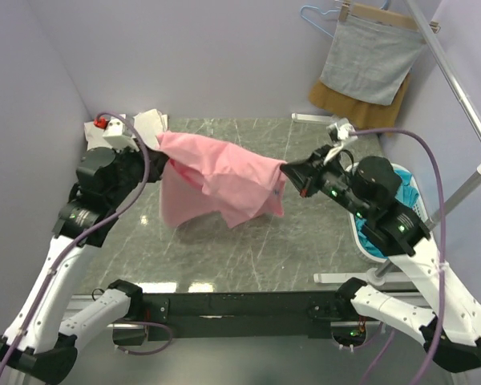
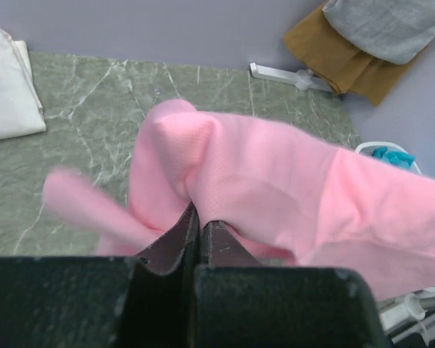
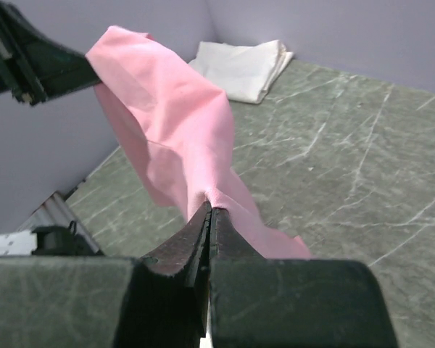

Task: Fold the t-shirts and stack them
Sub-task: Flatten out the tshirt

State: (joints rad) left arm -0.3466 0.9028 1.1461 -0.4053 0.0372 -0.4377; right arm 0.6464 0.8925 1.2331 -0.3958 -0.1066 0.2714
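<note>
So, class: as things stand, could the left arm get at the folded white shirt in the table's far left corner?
Probably not yet. The white shirt lies near, nothing blocking it, but the left end effector is shut on the pink shirt, held at its other end by the right end effector.

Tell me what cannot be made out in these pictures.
Top view: teal-blue cloth in the white basket, hidden behind the right arm.
Left wrist view: folded cream-white cotton shirt, cut off by the left edge.
Same view: pale pink cotton t-shirt, loose flap blurred.
</note>
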